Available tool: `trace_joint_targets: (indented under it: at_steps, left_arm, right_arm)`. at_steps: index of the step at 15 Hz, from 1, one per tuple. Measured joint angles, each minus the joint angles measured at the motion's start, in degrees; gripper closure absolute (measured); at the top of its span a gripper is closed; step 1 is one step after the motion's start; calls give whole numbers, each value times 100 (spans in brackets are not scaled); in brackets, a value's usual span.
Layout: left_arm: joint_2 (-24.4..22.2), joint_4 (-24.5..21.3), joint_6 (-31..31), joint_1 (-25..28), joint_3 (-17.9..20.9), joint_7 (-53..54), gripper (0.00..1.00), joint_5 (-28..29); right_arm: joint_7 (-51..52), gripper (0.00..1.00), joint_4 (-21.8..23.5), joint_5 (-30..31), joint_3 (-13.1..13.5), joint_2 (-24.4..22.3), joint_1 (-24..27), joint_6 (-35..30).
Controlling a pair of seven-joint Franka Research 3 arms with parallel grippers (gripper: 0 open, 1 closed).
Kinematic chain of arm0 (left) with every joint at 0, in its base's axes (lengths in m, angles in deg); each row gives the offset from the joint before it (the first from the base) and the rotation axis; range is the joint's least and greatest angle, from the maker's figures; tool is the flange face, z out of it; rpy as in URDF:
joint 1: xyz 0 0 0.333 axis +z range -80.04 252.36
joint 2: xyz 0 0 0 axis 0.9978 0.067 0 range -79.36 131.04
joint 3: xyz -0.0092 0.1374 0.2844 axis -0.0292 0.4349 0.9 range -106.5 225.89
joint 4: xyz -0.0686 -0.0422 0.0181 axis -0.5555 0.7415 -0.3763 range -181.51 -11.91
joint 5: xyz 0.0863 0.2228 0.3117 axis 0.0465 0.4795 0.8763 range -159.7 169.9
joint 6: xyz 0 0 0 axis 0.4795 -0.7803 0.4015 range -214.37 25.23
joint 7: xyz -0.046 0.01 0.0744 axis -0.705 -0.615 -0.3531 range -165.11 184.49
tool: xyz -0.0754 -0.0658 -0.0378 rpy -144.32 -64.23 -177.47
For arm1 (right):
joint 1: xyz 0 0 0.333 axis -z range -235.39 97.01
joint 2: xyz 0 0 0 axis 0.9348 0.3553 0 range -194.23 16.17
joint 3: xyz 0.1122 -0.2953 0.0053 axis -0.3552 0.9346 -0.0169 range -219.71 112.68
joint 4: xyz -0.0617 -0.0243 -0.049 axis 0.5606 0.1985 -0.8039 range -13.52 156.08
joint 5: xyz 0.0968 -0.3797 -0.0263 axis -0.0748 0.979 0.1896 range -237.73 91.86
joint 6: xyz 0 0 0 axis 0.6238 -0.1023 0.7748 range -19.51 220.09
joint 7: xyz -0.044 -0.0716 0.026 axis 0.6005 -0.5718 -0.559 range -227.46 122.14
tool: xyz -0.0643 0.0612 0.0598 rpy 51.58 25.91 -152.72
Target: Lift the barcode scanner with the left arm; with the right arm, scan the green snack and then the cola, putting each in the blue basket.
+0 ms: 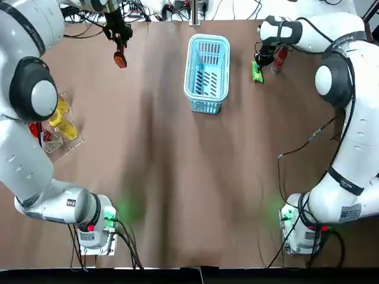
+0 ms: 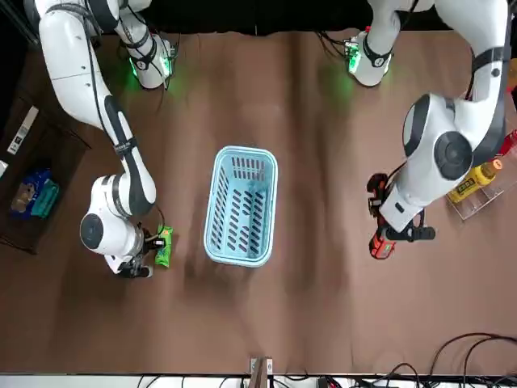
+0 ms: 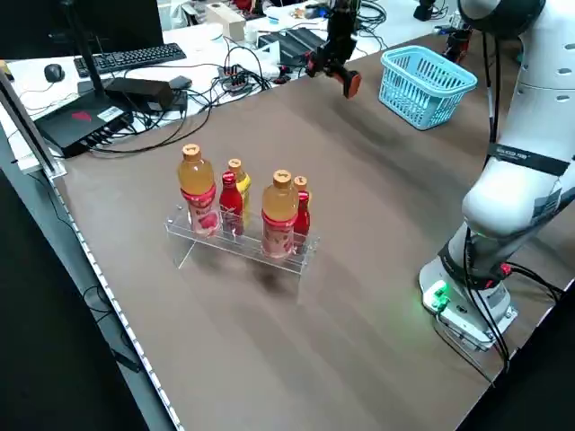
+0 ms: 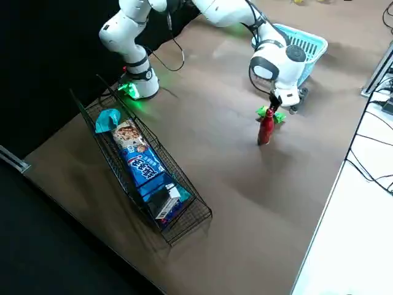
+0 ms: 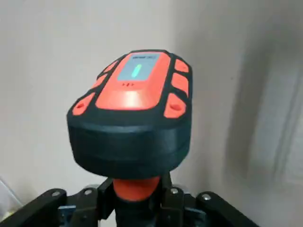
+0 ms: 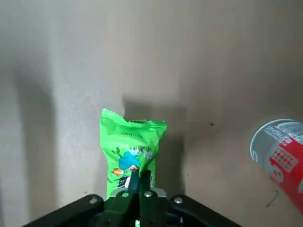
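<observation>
Barcode scanner (image 5: 132, 127), orange-and-black, sits clamped in the left gripper (image 5: 136, 196); right gripper (image 6: 140, 182) pinches the green snack (image 6: 131, 142).

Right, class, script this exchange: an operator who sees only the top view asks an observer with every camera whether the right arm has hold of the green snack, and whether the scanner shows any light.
Operator: From above, the right arm hides its own fingers. Do they have the green snack?
Observer: Yes. The right wrist view shows the right fingers shut on one end of the green snack.
Operator: And does the scanner on the left show any light?
Observer: In the left wrist view, a green bar glows on the face of the barcode scanner, which the left fingers hold by its orange handle.
</observation>
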Motion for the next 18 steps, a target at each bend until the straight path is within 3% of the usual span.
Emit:
trace_joint_targets:
  at_steps: [4,11,14,15,18]
  left_arm:
    - [-322,28,469,-8,-36,0,65,-468]
    - [-648,110,1071,-7,-156,0,65,-1672]
    - [-749,247,1426,-5,-158,0,65,-2452]
    - [-771,292,1564,-4,-161,0,65,-2977]
    - [-772,304,1692,-6,-164,-15,65,-3600]
  right_arm:
    - [0,99,-184,1,15,-204,1,-402]
    - [132,99,-397,-76,-1,-1421,-3,-1758]
    - [153,99,-416,-704,-28,-1806,-42,-2190]
    - [147,99,-513,-1156,-30,-2077,-59,-2695]
    - [-156,99,-713,-1650,-72,-2398,-91,-3316]
